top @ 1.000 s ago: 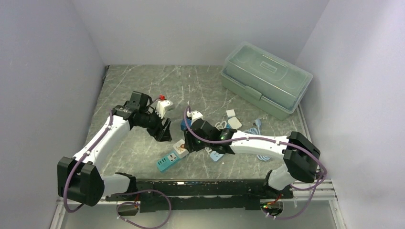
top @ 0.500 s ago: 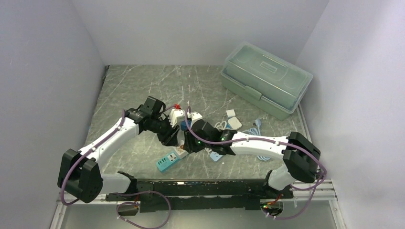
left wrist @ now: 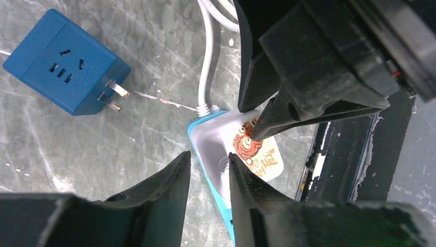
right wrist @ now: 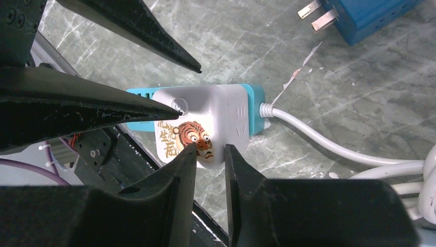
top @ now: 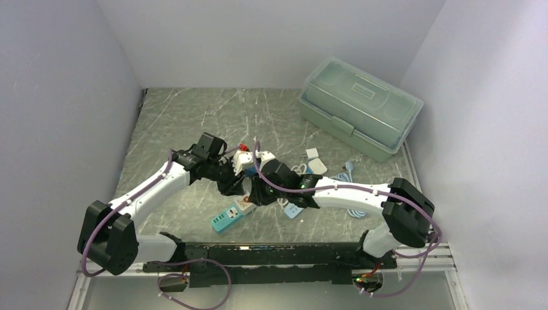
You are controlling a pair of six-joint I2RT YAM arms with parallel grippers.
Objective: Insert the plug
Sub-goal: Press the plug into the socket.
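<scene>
Left jaws: narrow. The two dark fingertips (left wrist: 180, 167) stand a small gap apart, astride the long teal edge of the power strip (left wrist: 226, 154). One tip is over the strip's white top by a round button, the other over the bare table (left wrist: 77, 154). Nothing is seen clamped.
Right jaws: narrow too. The fingertips (right wrist: 190, 152) are close together at the strip's opposite edge, just at the sticker. No grip on anything can be made out.
Meeting of arms: both pairs of jaws point down at the same white end of the strip from opposite sides, close together. The pictures do not settle whether they touch each other.
Sticker (right wrist: 193, 136): an orange cartoon tiger on the strip's top. The column of orange characters beside it is too small to read.
Strip markings: small grey marks on the end face near the cable, not legible.
Cable (right wrist: 319, 139): white. It leaves the strip's end through a ribbed collar and runs off across the table.
Plug (left wrist: 64, 62): a blue cube with socket holes on its upper face and two flat metal prongs (left wrist: 115, 95). It lies on the table near the strip and apart from it, not inserted, and no writing shows on it.
Table: grey marble pattern, scratched.
Toolbox (top: 358, 103): pale green, lid down, at the far right corner, well apart from the jaws.
</scene>
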